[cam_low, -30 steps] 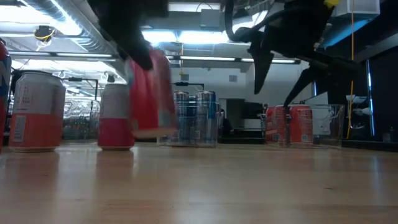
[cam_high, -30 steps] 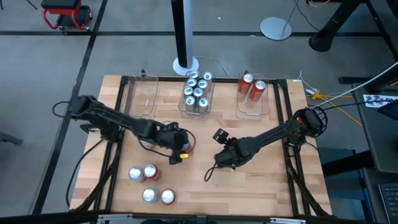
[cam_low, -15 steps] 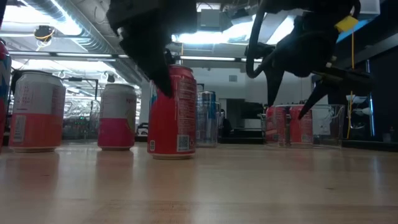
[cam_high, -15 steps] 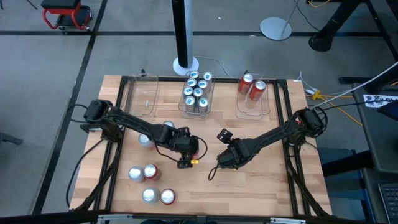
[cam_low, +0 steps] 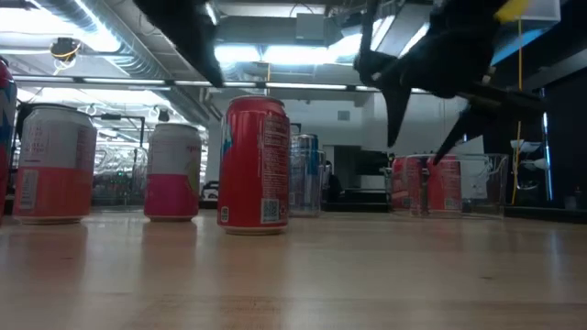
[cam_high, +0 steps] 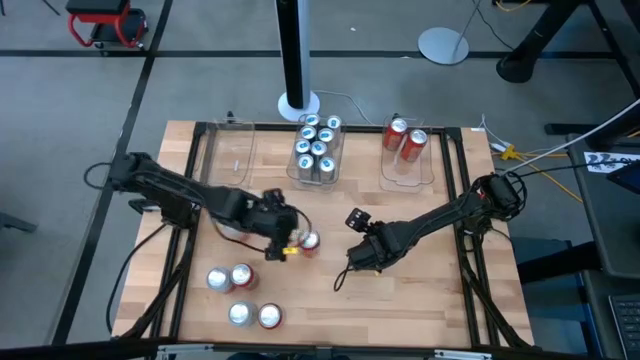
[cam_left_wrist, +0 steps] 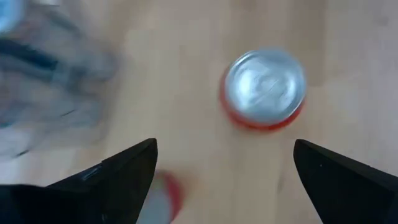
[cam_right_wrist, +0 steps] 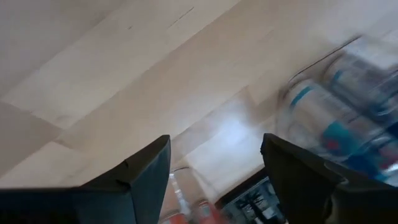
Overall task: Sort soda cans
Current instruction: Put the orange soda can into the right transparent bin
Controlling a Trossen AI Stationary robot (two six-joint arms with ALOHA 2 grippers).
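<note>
You are hovering the left pincer (cam_high: 283, 243), spread and empty, beside the upright red can (cam_high: 309, 241) mid-worktop. The right pincer (cam_high: 357, 252) is waiting open nearby; bring it in level, straddling the can fully before clenching.

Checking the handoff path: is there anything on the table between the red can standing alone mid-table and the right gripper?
Nothing: in the high view, only bare wood lies between the red can and the right gripper.

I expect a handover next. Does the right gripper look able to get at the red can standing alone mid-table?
Probably yes. The red can stands upright and free, with bare wood between it and the open right gripper; the left gripper is open beside it.
</note>
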